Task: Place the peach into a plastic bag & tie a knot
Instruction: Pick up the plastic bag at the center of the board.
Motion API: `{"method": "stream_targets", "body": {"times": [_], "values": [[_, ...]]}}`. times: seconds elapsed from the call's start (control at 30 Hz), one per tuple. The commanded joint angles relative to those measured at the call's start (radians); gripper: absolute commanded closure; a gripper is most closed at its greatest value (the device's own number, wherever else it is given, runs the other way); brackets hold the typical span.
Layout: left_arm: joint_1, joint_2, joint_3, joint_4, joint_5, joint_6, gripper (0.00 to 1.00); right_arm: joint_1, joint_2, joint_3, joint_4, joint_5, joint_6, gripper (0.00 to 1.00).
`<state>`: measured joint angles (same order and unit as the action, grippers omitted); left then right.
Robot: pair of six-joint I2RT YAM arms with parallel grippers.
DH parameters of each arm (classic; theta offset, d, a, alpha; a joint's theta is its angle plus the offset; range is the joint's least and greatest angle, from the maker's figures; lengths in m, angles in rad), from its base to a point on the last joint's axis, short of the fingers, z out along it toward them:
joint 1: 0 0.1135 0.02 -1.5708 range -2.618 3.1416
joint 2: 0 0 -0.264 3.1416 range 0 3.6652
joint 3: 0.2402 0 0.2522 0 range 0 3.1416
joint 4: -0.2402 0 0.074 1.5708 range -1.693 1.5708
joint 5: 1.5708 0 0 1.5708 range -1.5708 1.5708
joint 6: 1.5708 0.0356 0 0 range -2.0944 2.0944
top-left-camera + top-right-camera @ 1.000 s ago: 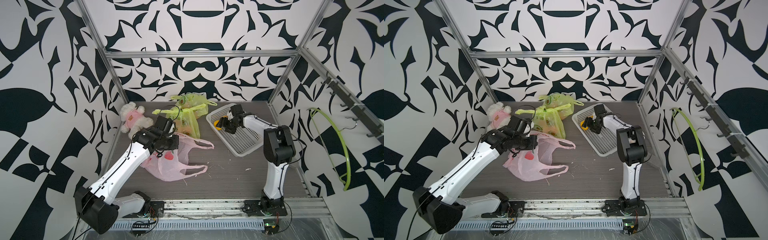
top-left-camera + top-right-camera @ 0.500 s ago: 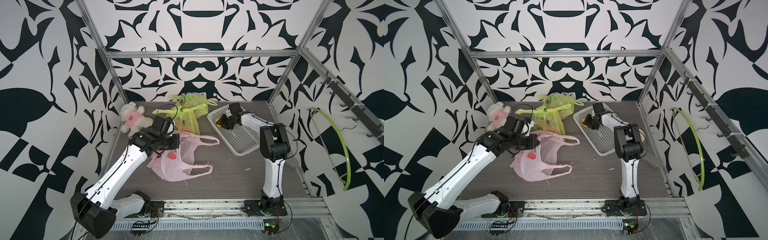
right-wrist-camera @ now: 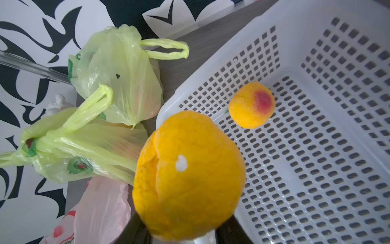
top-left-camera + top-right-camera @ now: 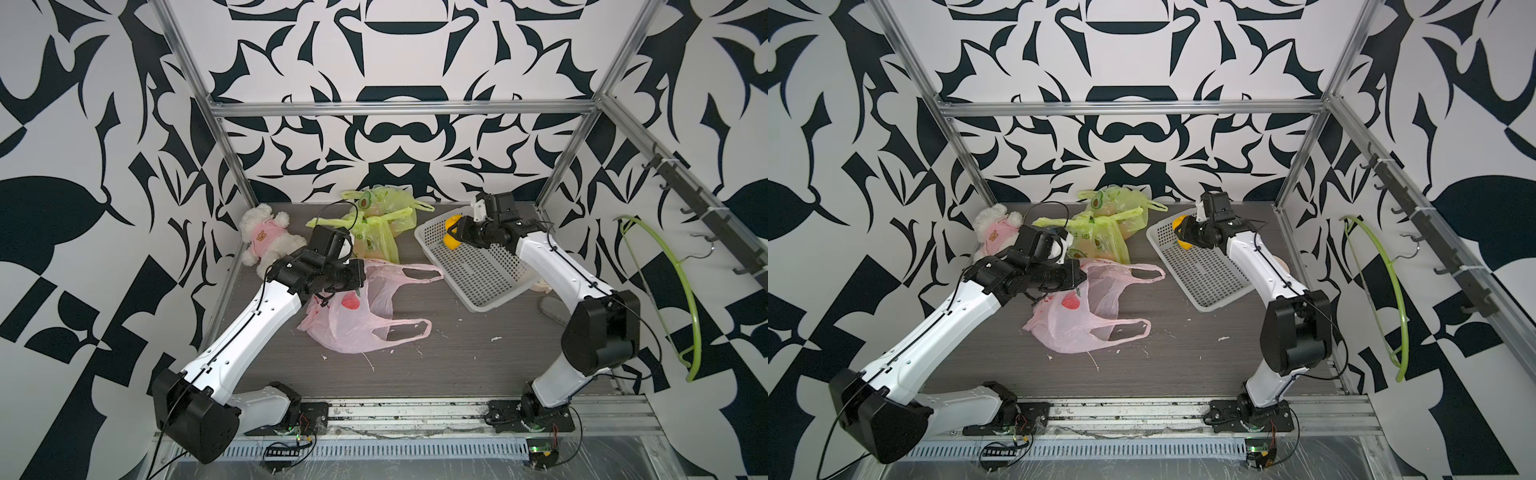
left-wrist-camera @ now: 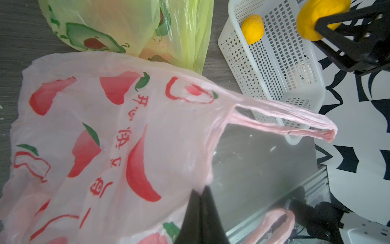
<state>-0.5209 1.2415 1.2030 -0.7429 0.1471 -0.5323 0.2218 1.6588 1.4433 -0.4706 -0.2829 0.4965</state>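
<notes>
My right gripper (image 4: pixel 455 232) is shut on a yellow-orange peach (image 4: pixel 449 240) and holds it above the far corner of the white mesh basket (image 4: pixel 478 308). That peach (image 3: pixel 187 173) fills the right wrist view and hides the fingertips. A second peach (image 3: pixel 252 105) with a red blush lies on the basket floor. The pink plastic bag (image 4: pixel 353 324) with red fruit prints lies crumpled at mid-table, both handles loose. My left gripper (image 5: pixel 202 193) is shut on the bag's rim and holds it up off the table.
Two knotted green bags (image 4: pixel 374 224) sit at the back, behind the pink bag and left of the basket. A white plush toy (image 4: pixel 266 241) lies at the back left. A green hoop (image 4: pixel 681 291) hangs on the right wall.
My right gripper has closed on a peach in the basket and lifted it. The basket has shifted a little. My left gripper has kept its hold on the pink bag, moving slightly.
</notes>
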Motion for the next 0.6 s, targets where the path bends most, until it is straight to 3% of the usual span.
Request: {"method": "stream_targets", "body": {"times": [0.0, 0.23, 0.4, 0.57], "values": [[0.006, 0.001, 0.038, 0.015, 0.014, -0.003, 1.00, -0.021, 0.051, 0.047, -0.059, 0.027, -0.053, 0.74], [0.031, -0.013, 0.029, 0.025, 0.024, -0.006, 1.00, -0.024, 0.079, 0.089, -0.075, 0.000, -0.041, 0.78], [0.048, -0.001, 0.036, 0.036, 0.040, -0.005, 1.00, 0.012, -0.073, 0.028, -0.041, -0.095, -0.053, 0.79], [0.053, 0.003, 0.045, 0.045, 0.045, -0.011, 1.00, 0.136, -0.237, 0.043, -0.110, -0.176, -0.128, 0.77]]}}
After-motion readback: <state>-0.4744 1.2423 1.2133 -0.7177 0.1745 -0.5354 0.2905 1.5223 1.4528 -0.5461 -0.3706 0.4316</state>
